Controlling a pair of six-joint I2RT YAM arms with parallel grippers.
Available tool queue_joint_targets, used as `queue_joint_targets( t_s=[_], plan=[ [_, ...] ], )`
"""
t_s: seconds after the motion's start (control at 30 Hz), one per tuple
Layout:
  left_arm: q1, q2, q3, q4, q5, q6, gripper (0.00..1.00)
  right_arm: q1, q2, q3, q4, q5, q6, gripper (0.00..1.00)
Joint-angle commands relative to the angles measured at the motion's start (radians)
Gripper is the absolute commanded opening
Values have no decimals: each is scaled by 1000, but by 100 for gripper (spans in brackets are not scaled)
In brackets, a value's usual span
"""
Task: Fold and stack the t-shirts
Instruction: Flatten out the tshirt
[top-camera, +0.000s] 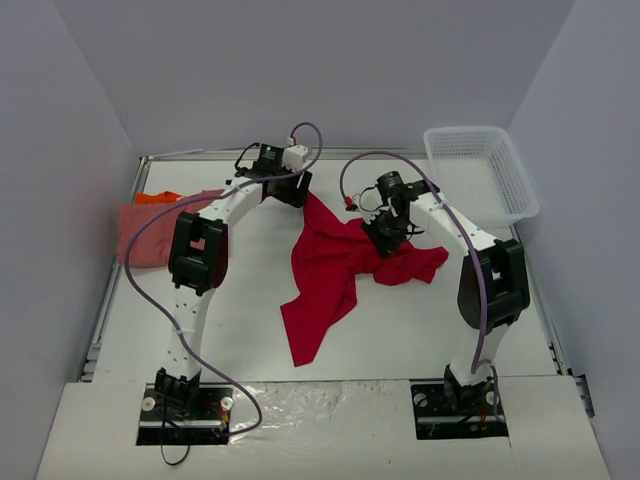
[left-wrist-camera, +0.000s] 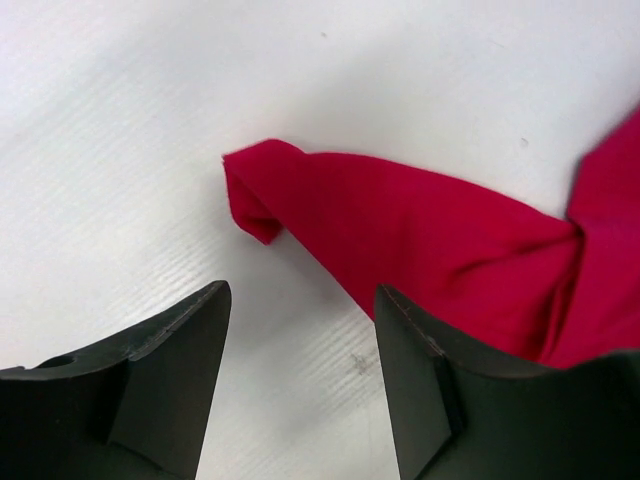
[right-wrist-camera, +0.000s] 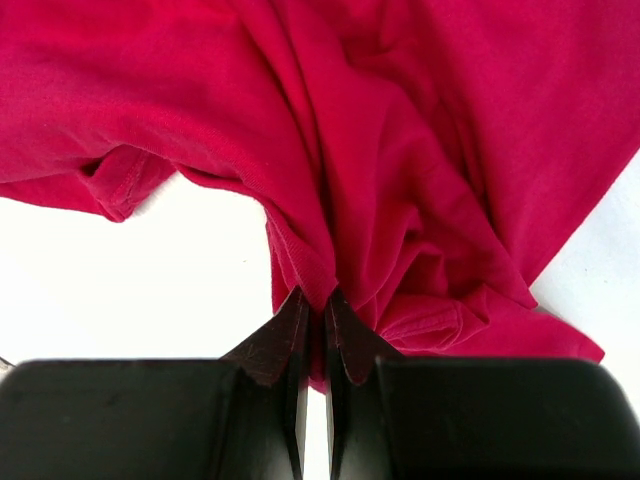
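Taking the top view as your dial, with the middle of the flat white table (top-camera: 420, 330) as its hub, the bright red soft cloth t-shirt (top-camera: 335, 270) lies crumpled and unfolded across the hub. One long tail runs toward 7 o'clock and ends nearest the arm bases, and a shorter lobe reaches out toward 3 o'clock. Just past the hub, toward 2 o'clock, your right gripper (top-camera: 385, 238) sits low on the bunched cloth. In its wrist view the right gripper (right-wrist-camera: 315, 325) has its two black fingers (right-wrist-camera: 280, 345) pressed together, with a ridge of the red t-shirt (right-wrist-camera: 400, 150) pinched between the tips, so it is clamped on that shirt. Farther on, toward 11 o'clock, your left gripper (top-camera: 292, 190) is over the shirt's far tip. Its wrist view shows the left gripper (left-wrist-camera: 300, 340) with its fingers (left-wrist-camera: 170, 380) standing apart, bare table between them and nothing in the gap. The rolled corner of the red t-shirt (left-wrist-camera: 400, 230) lies just ahead, and you cannot tell whether the right-hand finger touches the cloth edge. Out at 10 o'clock lies the salmon pink soft cloth t-shirt (top-camera: 140, 235), with the orange soft cloth t-shirt (top-camera: 158, 198) showing past its far edge. At 2 o'clock, in the far corner, stands the white plastic mesh basket (top-camera: 510, 175).
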Motion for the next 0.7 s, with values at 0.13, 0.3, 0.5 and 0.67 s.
queue_joint_targets(
  t_s=[0.13, 0.3, 0.5, 0.67],
  plan=[
    [7, 49, 133, 35, -65, -36, 59, -9, 34, -8, -54, -18, -21, 0],
    [5, 118, 216, 4, -38, -36, 58, -9, 49, -5, -54, -24, -21, 0],
    [4, 169, 271, -20, -24, -67, 42, -9, 61, -3, -54, -21, -19, 0],
    [4, 204, 305, -57, -11, -64, 23, -9, 66, 4, -55, -16, -19, 0]
  ],
)
